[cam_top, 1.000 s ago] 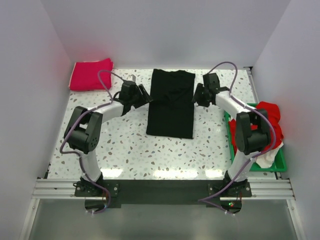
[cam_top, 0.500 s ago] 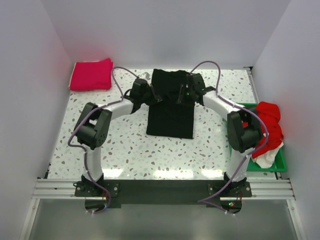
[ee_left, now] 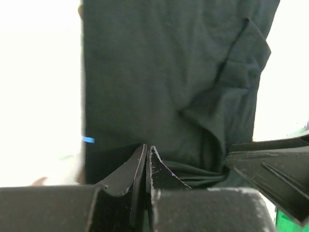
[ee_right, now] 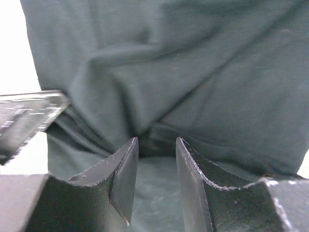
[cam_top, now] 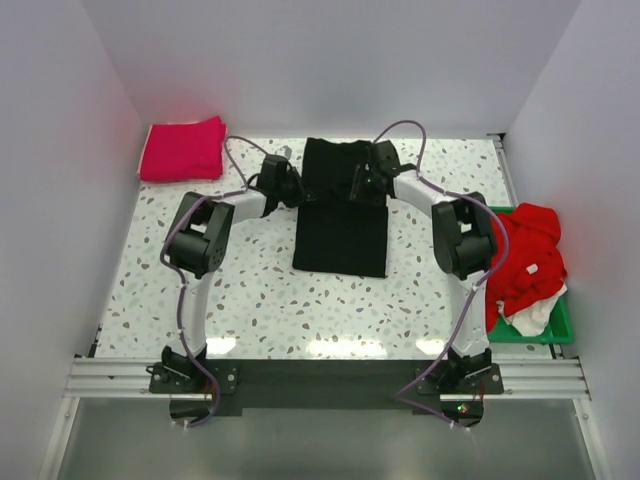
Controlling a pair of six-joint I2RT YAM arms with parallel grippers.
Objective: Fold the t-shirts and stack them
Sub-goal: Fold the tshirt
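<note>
The black t-shirt (cam_top: 342, 225), flat well left of the green tray (cam_top: 566, 326), is pinched by the clenched left gripper (ee_left: 147, 146) while the right gripper (ee_right: 156, 141) is held open, so a lopsided lift could be caused.

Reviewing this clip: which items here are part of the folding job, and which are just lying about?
Part of the job:
black t-shirt, spread mid-table
folded pink t-shirt, far left corner
red t-shirts and white t-shirt, heaped at the right

Just there:
green tray, holding that heap
speckled table
</note>
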